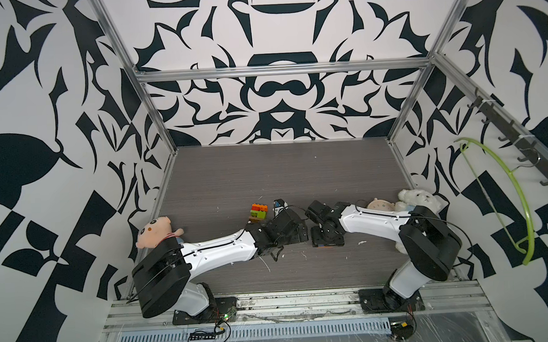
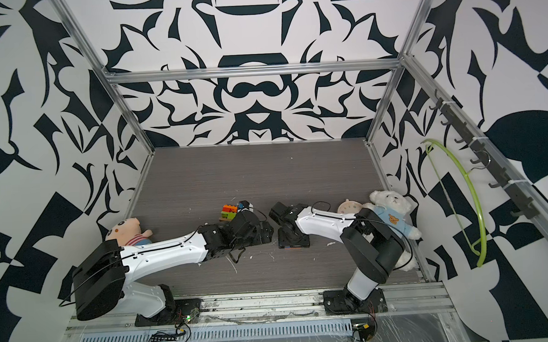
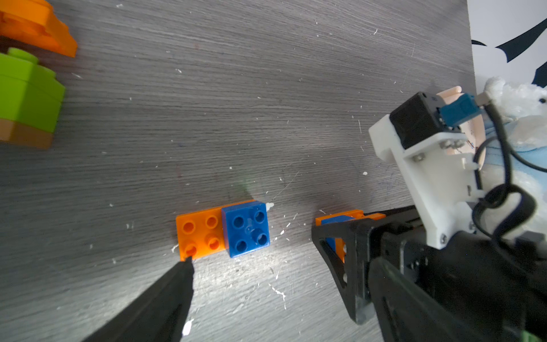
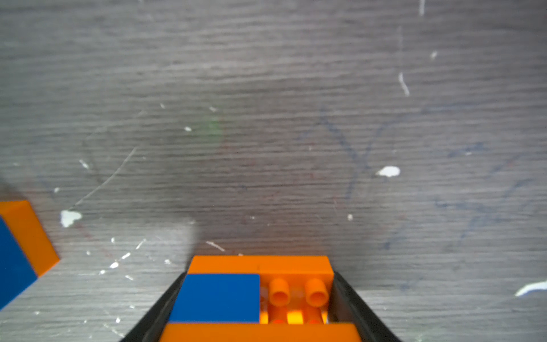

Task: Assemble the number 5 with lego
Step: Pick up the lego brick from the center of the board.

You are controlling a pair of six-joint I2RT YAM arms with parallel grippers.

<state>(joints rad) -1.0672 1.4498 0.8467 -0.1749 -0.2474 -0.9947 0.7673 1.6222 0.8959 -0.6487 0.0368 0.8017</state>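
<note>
My right gripper (image 4: 260,299) points down at the table, its two black fingers pressed on either side of a lego piece (image 4: 251,296) made of orange bricks with a blue one between them. That gripper also appears in both top views (image 1: 328,239) (image 2: 293,239). My left gripper (image 3: 266,284) stands wide open and holds nothing. One fingertip (image 3: 186,266) hovers above the corner of an orange brick topped by a blue square brick (image 3: 223,231), lying flat on the table. A small stack of orange, lime green and brown lego (image 1: 258,212) (image 2: 229,211) sits just beyond my left wrist.
A pink plush doll (image 1: 153,234) lies by the left arm's elbow. Near the right arm are a white teddy bear (image 1: 418,200) and a round pale dish (image 1: 377,205). A green hanger (image 1: 519,205) hangs on the right wall. Patterned walls enclose the grey table (image 1: 266,172).
</note>
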